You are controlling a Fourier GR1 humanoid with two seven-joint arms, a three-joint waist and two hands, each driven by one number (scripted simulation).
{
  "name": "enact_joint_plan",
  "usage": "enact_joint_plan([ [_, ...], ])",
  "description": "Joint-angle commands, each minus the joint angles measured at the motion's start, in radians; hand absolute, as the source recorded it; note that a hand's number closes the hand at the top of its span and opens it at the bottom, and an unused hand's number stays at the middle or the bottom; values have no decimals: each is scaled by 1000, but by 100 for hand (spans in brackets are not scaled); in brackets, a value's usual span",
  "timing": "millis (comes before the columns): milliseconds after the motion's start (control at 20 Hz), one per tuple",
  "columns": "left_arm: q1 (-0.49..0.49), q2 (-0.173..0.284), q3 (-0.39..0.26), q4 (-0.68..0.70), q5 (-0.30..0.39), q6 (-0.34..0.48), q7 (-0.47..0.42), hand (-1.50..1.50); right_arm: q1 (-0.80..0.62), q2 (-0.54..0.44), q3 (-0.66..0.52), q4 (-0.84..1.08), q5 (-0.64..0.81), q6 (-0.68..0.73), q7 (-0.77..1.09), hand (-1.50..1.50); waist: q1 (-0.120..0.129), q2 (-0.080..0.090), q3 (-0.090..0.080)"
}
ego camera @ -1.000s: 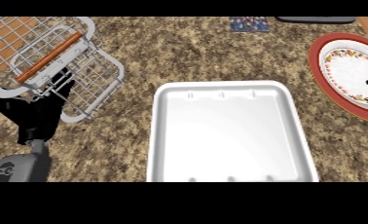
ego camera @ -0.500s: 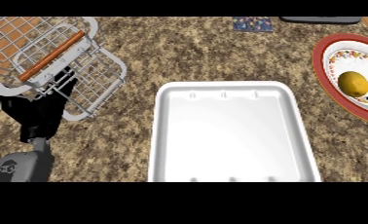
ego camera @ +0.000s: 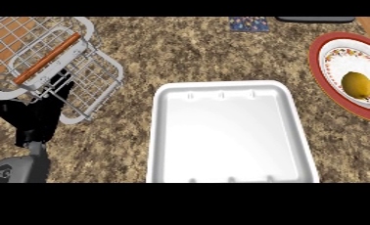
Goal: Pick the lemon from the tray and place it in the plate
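A yellow lemon (ego camera: 356, 84) lies in the red-rimmed patterned plate (ego camera: 316, 63) at the right edge, which cuts off part of the plate. In the middle of the speckled counter sits the white tray (ego camera: 225, 136), with nothing in it. My left hand (ego camera: 37, 117) rests at the lower left beside the wire rack, black fingers relaxed and pointing up, holding nothing. It is away from both the tray and the plate. No right hand shows in this view.
A white wire dish rack (ego camera: 86, 79) with an orange-brown bar (ego camera: 48, 57) fills the upper left, right above my left hand. A small patterned item (ego camera: 249, 23) and a dark object (ego camera: 315, 19) lie along the far edge.
One second ago the plate showed no lemon; since half a second ago the lemon lies in it. The view has shifted slightly. The left hand has stayed put.
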Motion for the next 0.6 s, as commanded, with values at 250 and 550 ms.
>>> enact_joint_plan([
  [250, -19, -16, -68, -9, -37, -17, 31, 0, -42, -92, -78, 143, -160, 419, 122, -150, -26, 1, 1],
  [550, -45, 2, -69, -41, -37, -15, 83, 0, -52, -146, -82, 167, -200, 548, 186, -150, -16, 5, 4],
])
